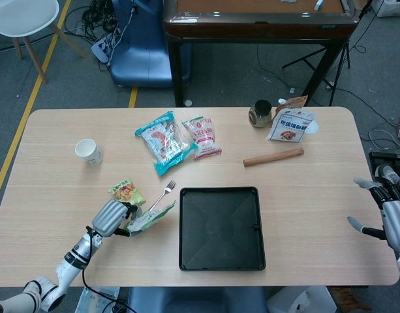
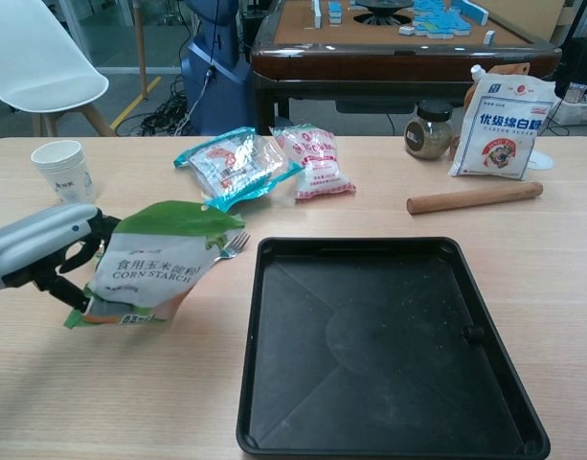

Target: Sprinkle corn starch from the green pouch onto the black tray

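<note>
The green corn starch pouch [image 2: 154, 261] is held by the left hand [image 2: 46, 251], whose fingers are curled around the pouch's left edge and lower corner. The pouch is lifted off the wooden surface [image 2: 101, 383] and tilted, its green top leaning toward the black tray [image 2: 389, 350], which lies flat just to the right of it. In the head view the left hand [image 1: 111, 218] and the pouch [image 1: 149, 218] are seen left of the tray [image 1: 221, 228], with a fork [image 1: 162, 194] just beyond the pouch and a small green snack packet [image 1: 126, 192] near the hand. The right hand [image 1: 390, 212] is seen at the surface's right edge, well apart from the tray, with fingers spread and nothing held.
</note>
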`<act>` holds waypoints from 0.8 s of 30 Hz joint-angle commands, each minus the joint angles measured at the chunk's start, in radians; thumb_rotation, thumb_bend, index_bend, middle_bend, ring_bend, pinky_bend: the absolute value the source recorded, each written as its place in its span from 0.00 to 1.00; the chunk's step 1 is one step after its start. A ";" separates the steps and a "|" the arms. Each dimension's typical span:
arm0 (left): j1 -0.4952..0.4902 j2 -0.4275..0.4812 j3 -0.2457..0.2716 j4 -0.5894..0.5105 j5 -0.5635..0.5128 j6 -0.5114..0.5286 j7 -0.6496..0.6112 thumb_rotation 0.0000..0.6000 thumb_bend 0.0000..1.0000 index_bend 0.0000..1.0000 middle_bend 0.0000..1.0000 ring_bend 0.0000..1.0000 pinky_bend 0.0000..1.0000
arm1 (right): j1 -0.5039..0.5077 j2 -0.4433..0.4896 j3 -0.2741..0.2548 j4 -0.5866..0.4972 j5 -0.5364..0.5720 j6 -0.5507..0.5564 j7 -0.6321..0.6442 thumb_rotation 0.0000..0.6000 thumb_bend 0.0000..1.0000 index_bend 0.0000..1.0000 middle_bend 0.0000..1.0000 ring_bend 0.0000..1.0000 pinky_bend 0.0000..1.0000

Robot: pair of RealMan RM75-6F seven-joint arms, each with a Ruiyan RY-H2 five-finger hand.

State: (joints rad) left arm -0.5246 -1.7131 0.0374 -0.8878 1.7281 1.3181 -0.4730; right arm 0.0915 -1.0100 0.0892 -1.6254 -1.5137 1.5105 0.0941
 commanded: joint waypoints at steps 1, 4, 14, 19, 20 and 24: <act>-0.040 0.079 0.003 -0.079 0.034 0.013 0.037 1.00 0.27 0.56 0.69 0.65 0.83 | 0.001 -0.003 0.000 0.003 -0.001 -0.001 0.002 1.00 0.06 0.24 0.32 0.16 0.22; -0.061 0.130 0.007 -0.146 0.059 0.023 0.065 1.00 0.31 0.57 0.70 0.67 0.84 | 0.001 -0.007 0.001 0.007 0.000 -0.001 0.003 1.00 0.06 0.24 0.32 0.16 0.22; -0.141 0.280 0.006 -0.367 0.112 -0.047 0.304 1.00 0.34 0.56 0.72 0.68 0.86 | -0.004 -0.015 0.000 0.015 -0.002 0.006 0.008 1.00 0.06 0.24 0.32 0.16 0.22; -0.174 0.320 -0.017 -0.488 0.080 -0.152 0.519 1.00 0.34 0.55 0.72 0.68 0.86 | -0.005 -0.022 0.000 0.022 -0.003 0.007 0.013 1.00 0.06 0.24 0.32 0.16 0.22; -0.180 0.324 -0.020 -0.503 0.077 -0.169 0.555 1.00 0.34 0.55 0.72 0.68 0.86 | -0.005 -0.023 0.000 0.023 -0.004 0.008 0.013 1.00 0.06 0.24 0.32 0.16 0.22; -0.205 0.336 -0.031 -0.564 0.057 -0.251 0.715 1.00 0.35 0.55 0.72 0.68 0.86 | -0.007 -0.024 0.001 0.028 -0.004 0.011 0.018 1.00 0.06 0.24 0.32 0.16 0.22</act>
State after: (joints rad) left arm -0.6997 -1.4011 0.0216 -1.3844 1.8063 1.1431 0.1269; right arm 0.0844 -1.0342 0.0899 -1.5977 -1.5178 1.5220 0.1119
